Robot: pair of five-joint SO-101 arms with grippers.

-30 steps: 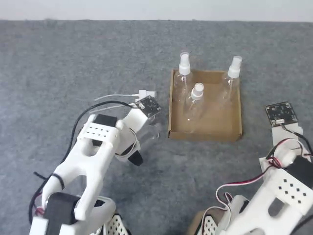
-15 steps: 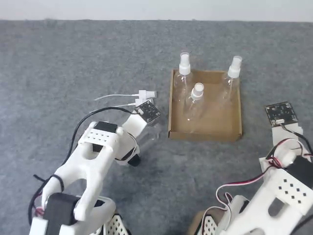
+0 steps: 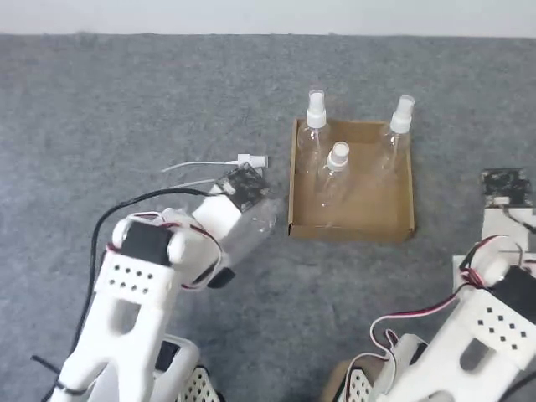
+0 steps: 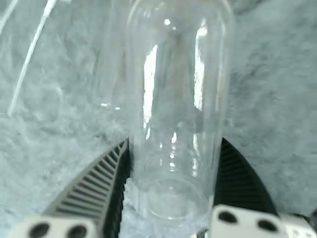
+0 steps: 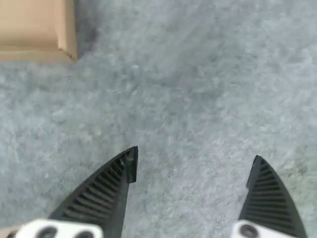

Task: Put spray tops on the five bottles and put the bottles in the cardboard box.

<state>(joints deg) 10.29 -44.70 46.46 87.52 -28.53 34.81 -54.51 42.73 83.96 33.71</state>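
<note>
My left gripper (image 4: 173, 148) is shut on a clear, topless bottle (image 4: 176, 99), with one finger on each side of its lower body. From above, this bottle (image 3: 258, 221) hangs tilted just left of the cardboard box (image 3: 352, 224). Three bottles with white spray tops (image 3: 338, 156) stand inside the box. A loose spray top (image 3: 251, 159) with a thin tube lies on the carpet behind my left wrist. A faint second clear bottle (image 4: 106, 64) shows beyond the held one. My right gripper (image 5: 193, 163) is open over bare carpet, close to a corner of the box (image 5: 37, 29).
Grey carpet covers the table. A second white tube (image 3: 188, 182) lies left of the left wrist. The right arm (image 3: 494, 285) sits at the lower right, right of the box. Open carpet stretches left of and in front of the box.
The left arm has risen with the bottle, which now tilts towards the box. The right arm's wrist has shifted a little to the right.
</note>
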